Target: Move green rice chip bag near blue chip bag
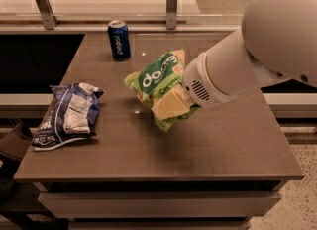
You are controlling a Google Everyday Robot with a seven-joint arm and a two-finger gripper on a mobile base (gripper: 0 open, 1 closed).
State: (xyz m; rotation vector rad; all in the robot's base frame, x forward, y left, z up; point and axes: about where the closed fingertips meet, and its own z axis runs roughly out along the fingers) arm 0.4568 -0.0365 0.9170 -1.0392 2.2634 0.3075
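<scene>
The green rice chip bag (157, 83) is light green with a dark green round logo. It hangs tilted above the middle of the table, with a shadow under it. My gripper (174, 104) is opening at its right lower part. One pale finger (168, 107) lies across the front of the bag and the other is hidden behind it. The white arm comes in from the upper right. The blue chip bag (67, 115), wrinkly dark blue with white patches, lies flat at the table's left side, well to the left of the green bag.
A blue soda can (119, 38) stands upright at the back of the brown table (213, 154), behind and left of the green bag. A rail with two metal posts (171, 1) runs behind the table. The floor drops away past the right and front edges.
</scene>
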